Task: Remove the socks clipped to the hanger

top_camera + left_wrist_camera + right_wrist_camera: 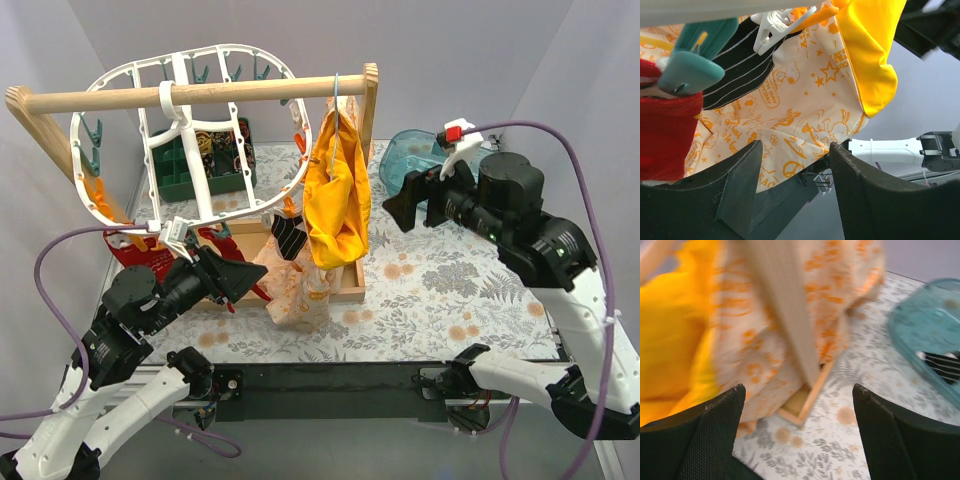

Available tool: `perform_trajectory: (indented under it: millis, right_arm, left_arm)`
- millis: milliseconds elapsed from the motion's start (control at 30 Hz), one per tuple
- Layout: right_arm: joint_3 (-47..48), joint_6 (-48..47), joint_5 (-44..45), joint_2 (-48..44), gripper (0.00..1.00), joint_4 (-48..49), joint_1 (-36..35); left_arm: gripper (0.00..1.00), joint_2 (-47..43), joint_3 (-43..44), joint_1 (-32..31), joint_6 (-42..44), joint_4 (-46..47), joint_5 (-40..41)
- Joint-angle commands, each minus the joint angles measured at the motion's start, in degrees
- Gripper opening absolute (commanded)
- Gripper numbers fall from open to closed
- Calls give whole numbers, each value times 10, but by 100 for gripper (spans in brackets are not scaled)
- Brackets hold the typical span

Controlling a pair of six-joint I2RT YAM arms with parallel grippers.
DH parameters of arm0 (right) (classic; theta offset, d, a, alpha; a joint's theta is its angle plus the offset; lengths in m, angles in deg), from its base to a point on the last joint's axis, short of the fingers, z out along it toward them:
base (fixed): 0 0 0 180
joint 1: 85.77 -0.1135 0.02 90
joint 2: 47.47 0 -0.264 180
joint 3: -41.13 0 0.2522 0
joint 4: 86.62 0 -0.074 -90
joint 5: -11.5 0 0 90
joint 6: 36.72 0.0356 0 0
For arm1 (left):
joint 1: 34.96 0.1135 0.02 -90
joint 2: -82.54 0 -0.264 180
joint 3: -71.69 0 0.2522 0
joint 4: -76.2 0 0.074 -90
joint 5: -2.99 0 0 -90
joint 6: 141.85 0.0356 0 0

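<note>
The white oval hanger (112, 74) hangs tilted from a wooden rod (200, 94). Red socks (132, 248) and a black-and-white striped sock (288, 236) hang from pegs on its lower rim. My left gripper (245, 277) is open and empty, just below the red socks and left of the striped sock. In the left wrist view the gripper (795, 170) is open below a teal peg (690, 60), a red sock (665, 135) and the striped sock (740, 65). My right gripper (405, 205) is open and empty, right of the yellow garment; it is also open in the right wrist view (797, 390).
A yellow garment (335, 190) hangs on a thin blue hanger from the rod. A pale orange-printed cloth (295, 285) hangs below, over a wooden tray (352, 280). A green bin (205, 165) stands at the back. A teal container (415, 155) lies at the right.
</note>
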Motion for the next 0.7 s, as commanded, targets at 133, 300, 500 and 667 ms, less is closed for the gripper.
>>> perform_trajectory:
  millis: [133,300,500,667]
  right_arm:
    - [18,27,-226,-35,91,68,-115]
    - [-2,24,-227,-25,92,135,-193]
    - [63,-28,-112,71,94,150,-397]
    - [74,-22,40,145,89,164,-447]
  left_arm:
    - [54,-23,0,-2,4,-7,39]
    - [54,-19,25,-2,14,-27,59]
    - [54,-38,56,-2,24,-31,83]
    - [54,-57,96,-2,36,-55,122]
